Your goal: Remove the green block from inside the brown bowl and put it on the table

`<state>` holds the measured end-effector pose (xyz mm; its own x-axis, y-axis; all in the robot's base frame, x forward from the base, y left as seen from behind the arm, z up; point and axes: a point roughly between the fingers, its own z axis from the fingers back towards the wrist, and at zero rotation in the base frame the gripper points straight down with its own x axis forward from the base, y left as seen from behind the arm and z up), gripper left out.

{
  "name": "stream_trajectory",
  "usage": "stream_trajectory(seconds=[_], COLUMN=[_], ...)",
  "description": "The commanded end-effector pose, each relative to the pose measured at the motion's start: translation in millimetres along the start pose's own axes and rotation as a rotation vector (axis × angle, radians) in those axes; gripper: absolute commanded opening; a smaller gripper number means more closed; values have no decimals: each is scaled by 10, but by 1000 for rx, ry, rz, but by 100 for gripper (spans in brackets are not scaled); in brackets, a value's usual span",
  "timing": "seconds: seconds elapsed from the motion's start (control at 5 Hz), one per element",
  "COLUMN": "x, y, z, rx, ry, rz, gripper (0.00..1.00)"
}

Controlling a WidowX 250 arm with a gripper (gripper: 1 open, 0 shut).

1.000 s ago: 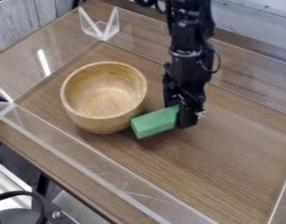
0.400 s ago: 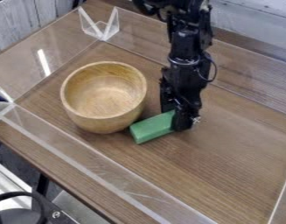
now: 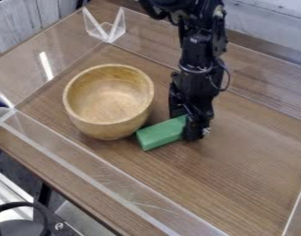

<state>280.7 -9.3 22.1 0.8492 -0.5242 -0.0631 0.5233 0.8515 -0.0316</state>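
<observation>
Fingers (image 3: pixel 190 127) over green block's (image 3: pixel 159 135) far end on table (image 3: pixel 238 184), spread impossible to tell.

Round light tan wooden bowl (image 3: pixel 109 101): smooth, matt, fine grain visible inside, thick walls. Small bright green rectangular block (image 3: pixel 160 135): solid colour, smooth faces with a dull sheen; material cannot be told. Brown wood-grain counter (image 3: pixel 238 175): smooth, low satin sheen. Clear acrylic walls (image 3: pixel 66 51): glossy, transparent, catching bright reflections. Black gripper (image 3: pixel 193 129): matt dark finish, hard-looking.
</observation>
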Motion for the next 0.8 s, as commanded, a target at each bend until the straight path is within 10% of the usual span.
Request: stream_trajectory(seconds=[0.0,0.2,0.6], x=[-10,-125,-188], y=[64,112,403], z=[377,697,540], rx=[59,93,168], ry=[-113,-181,-231], rz=[9,30,60], gripper=[100,100,100])
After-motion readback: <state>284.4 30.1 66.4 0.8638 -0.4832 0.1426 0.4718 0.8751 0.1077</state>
